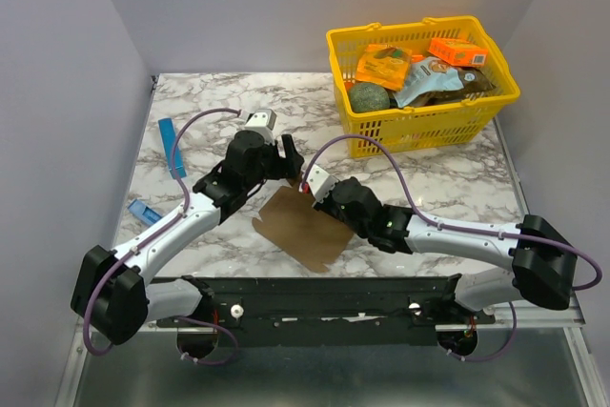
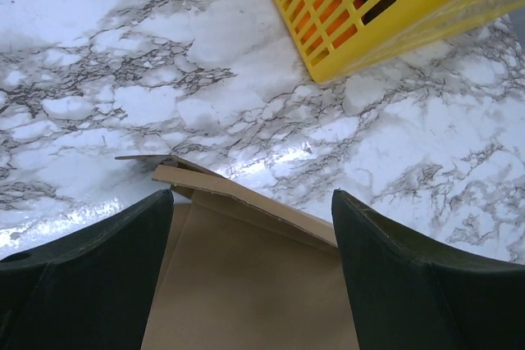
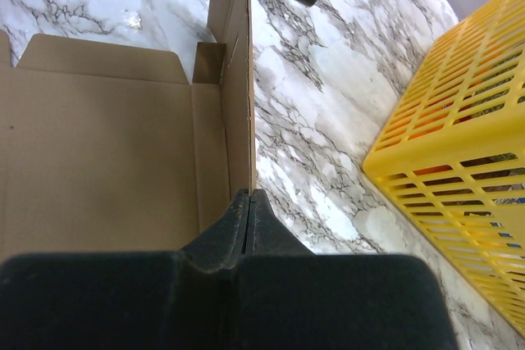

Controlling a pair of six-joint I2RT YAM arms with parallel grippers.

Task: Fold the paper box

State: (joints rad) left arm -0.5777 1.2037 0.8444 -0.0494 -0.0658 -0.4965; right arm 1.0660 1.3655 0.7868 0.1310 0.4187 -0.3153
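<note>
Brown cardboard box lies mostly flat on the marble table between the two arms, well short of the yellow basket. Its upright side flap is pinched tight in the right gripper. Over another lifted edge hangs the left gripper, fingers spread apart.

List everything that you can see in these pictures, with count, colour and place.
paper box: one, brown, table centre, one side flap raised
basket: one, yellow, far right corner
orange packs: two, orange, in the basket
round item: one, dark green, in the basket
strip: one, blue, table's left side
small piece: one, blue, near left edge
table: one, white-grey marble
left gripper: one, black, open over the paper box
right gripper: one, black, shut on the raised flap
</note>
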